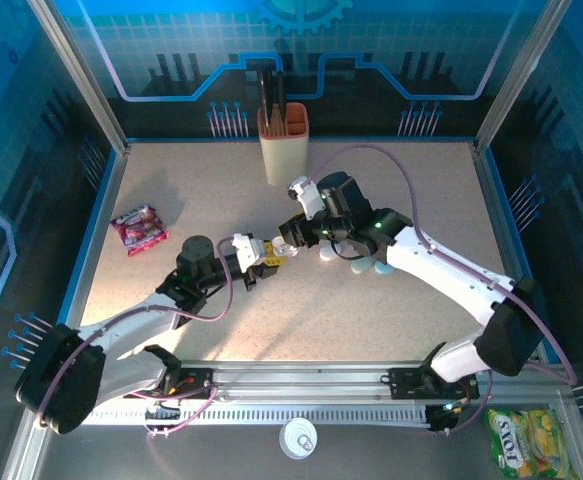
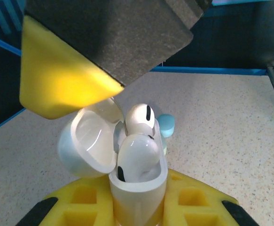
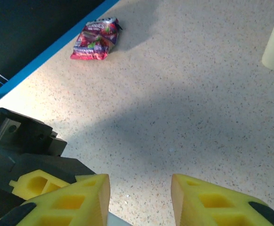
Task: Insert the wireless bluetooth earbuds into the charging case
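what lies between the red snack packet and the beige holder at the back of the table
Nothing: the tabletop between the red snack packet and the beige holder is bare, as both the top view and the right wrist view show.

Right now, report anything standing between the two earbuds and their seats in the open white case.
Nothing visible does. The glossy white plastic charging case has its lid swung open leftward, and both small white earbuds sit in its mouth, the nearer one standing proud. The right end effector hangs close above.
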Tool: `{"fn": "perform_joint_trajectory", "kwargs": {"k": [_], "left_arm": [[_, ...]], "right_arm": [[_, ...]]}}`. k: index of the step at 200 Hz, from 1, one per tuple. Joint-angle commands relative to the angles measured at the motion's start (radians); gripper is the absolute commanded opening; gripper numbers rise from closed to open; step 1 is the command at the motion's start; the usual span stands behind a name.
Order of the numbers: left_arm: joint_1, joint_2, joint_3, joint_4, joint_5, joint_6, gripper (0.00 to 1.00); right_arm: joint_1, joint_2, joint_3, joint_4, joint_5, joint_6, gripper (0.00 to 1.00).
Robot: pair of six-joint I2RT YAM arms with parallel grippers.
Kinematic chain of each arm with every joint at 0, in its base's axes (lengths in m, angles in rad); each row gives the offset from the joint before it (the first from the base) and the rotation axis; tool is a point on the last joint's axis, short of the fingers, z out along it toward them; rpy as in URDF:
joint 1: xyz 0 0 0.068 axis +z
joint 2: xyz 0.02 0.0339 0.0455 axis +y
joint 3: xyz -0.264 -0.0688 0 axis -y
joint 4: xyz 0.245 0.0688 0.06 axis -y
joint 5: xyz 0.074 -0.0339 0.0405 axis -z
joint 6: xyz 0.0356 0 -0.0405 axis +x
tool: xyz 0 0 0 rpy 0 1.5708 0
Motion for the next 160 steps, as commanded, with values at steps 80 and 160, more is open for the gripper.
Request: {"fn": "perform_joint_trajectory", "kwargs": {"k": [80,160], "left_arm": [[0.047,-0.016,0.016,0.001,-0.038,-0.145,0.17],[0.084,-0.078,0.039,-0.153,0.388,-0.119,0.17]], "right_arm": [[0.023,-0.14,-0.087,-0.059,-0.058,-0.063,0.4],[-0.009,-0.404,-0.324,0.127,-0.263,-0.34,0.69]]}}
